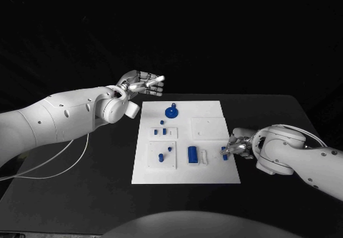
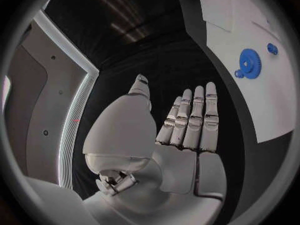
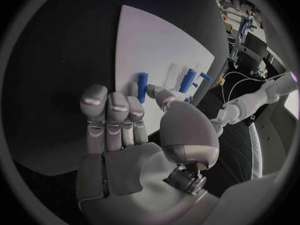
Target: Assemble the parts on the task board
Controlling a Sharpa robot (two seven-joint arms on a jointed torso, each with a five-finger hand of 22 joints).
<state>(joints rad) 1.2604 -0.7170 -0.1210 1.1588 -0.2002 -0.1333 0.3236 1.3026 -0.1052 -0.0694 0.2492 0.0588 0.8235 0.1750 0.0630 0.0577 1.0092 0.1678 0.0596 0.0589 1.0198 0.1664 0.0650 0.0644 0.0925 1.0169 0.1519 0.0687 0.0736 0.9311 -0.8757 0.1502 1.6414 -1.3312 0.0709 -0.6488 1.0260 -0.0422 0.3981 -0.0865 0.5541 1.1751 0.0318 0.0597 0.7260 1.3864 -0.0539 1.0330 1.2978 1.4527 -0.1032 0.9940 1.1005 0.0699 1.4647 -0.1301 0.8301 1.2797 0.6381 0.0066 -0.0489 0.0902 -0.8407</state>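
Right hand: my silver many-fingered right hand (image 1: 234, 147) sits at the near right edge of the flat white rectangular task board (image 1: 214, 176). Its thumb and a finger are pinched on a small blue cylindrical peg (image 3: 142, 87), the other fingers curled alongside.
Why held so: I judge I'm carrying the peg by its middle, lying flat, so it can be laid down into a seat on the board.
Left hand: my silver left hand (image 1: 142, 84) hangs raised off the board's far left corner, fingers straight and side by side, holding nothing. I read that as parked out of the way.
Board contents: just inboard of my right hand lies a larger blue cylinder (image 1: 192, 154), next to a raised white bracket (image 1: 206, 157).
Far parts: a blue toothed gear wheel (image 1: 171, 111) stands on the board's far end, nearer my left hand; the left wrist view shows it (image 2: 250, 63) too.
Small pegs: short blue pins (image 1: 164, 132) stand mid-board, well across from my right hand.
Blank plate: a raised white square plate (image 1: 208, 126) lies just beyond my right hand, bare.
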